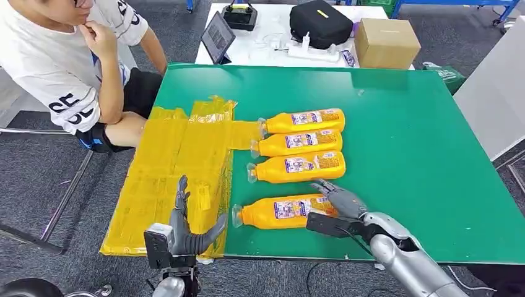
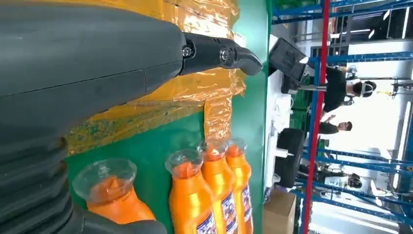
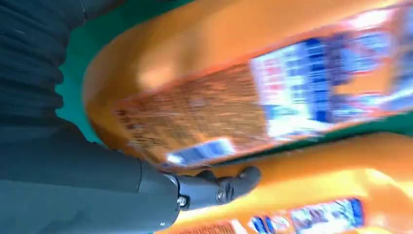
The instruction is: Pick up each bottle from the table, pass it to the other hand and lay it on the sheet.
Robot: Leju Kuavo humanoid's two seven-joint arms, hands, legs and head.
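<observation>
A green desk (image 1: 402, 154) with a yellow sheet (image 1: 179, 167) taped along its left side fills my view. My right hand (image 1: 337, 199) is draped over the base end of the nearest bottle (image 1: 278, 211), though I can't tell if the fingers have clamped it, while my left hand (image 1: 186, 226) waits released above the sheet's near edge. A grip that far toward the base could let the orange-filled bottle roll or tip neck-down, or knock the three bottles (image 1: 300, 145) lying just beyond.

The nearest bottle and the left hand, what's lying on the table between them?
In the head view, between the nearest bottle and the left hand lie the yellow sheet's edge and a bare strip of green table.
</observation>
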